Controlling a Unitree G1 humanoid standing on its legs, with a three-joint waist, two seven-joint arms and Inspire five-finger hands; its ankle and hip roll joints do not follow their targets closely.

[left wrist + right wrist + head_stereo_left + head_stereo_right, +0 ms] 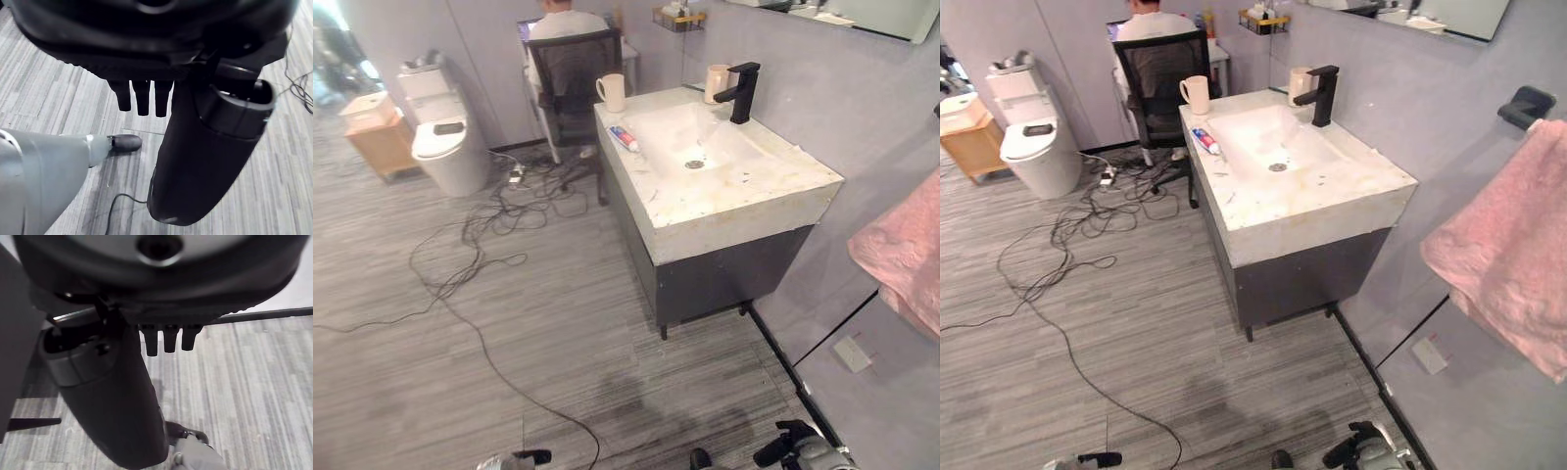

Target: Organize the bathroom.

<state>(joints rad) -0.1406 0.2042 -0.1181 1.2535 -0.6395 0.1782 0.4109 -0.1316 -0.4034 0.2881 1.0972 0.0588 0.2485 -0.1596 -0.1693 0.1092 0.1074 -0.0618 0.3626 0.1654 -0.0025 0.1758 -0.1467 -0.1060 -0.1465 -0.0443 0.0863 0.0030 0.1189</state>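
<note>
A white marble vanity (744,196) on a dark cabinet (724,279) stands against the grey wall at the right, and the things to sort sit on its top. A toothpaste tube (624,138) lies on the left rim of the basin (680,137), towards the far end, its cap pointing to the near side. A cream cup (612,92) with a handle stands upright at the far left corner of the top, just beyond the tube. A second cream cup (716,83) stands at the far right corner against the wall, just beside the black tap (741,90), whose spout reaches out over the basin. The drain (694,164) shows in the basin floor. A pink towel (1508,255) hangs from a black holder (1525,105) on the wall to the near right of the vanity. A small shelf (678,18) with bottles is fixed to the wall beyond the vanity. A person (566,20) sits with back turned in a black chair (574,78) just behind the vanity's far left corner. A white toilet (445,137) stands at the far left, a wooden box (380,137) beside it. Cables (480,235) trail over the grey plank floor (558,323). The left hand (142,100) hangs low over the floor, fingers relaxed and holding nothing; the right hand (168,339) hangs likewise, loose and empty.
</note>
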